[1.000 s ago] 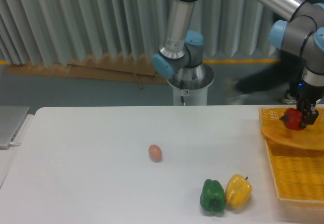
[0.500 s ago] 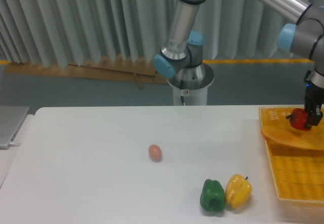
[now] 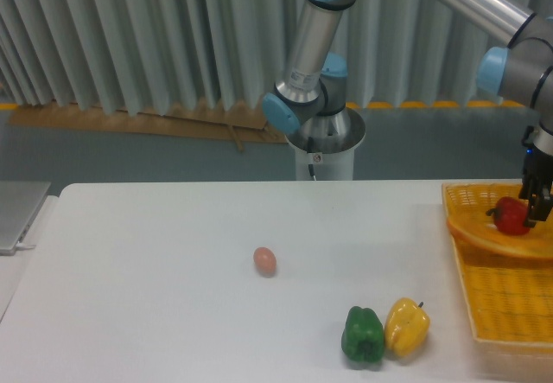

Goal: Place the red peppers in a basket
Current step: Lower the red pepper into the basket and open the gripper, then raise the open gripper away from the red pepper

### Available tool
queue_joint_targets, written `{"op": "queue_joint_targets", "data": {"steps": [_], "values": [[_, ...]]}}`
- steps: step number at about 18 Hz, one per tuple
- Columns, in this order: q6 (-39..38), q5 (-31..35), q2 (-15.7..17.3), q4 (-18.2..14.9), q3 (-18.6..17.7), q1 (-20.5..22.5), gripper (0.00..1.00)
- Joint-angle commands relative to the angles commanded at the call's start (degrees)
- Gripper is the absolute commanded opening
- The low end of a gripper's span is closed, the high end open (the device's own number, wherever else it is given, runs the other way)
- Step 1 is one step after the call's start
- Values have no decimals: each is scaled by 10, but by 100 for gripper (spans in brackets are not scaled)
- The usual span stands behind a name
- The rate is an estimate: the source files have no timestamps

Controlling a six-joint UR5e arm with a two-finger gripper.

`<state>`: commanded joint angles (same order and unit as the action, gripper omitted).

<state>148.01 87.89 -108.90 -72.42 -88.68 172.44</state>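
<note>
Delivery step: your claw (image 3: 537,203) has released the red bell pepper (image 3: 511,216) into the woven basket (image 3: 501,301); next, move away.

A white table (image 3: 155,314) carries a small pinkish-orange egg (image 3: 264,261) near its middle. Toward the front, a green pepper (image 3: 362,336) and a yellow pepper (image 3: 407,327) stand side by side, touching. A grey laptop (image 3: 17,213) sits beyond the table's left edge.

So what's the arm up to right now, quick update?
Fingers opened, off red pepper. Pepper released in basket, at its handle. Nothing in the way.
</note>
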Motion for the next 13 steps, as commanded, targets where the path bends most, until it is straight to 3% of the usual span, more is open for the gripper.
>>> {"op": "queue_joint_targets", "data": {"steps": [5,13], "values": [[-59,-1,4,0,2,-21,100],[-174,-1,13,4,16,-107,100]]}}
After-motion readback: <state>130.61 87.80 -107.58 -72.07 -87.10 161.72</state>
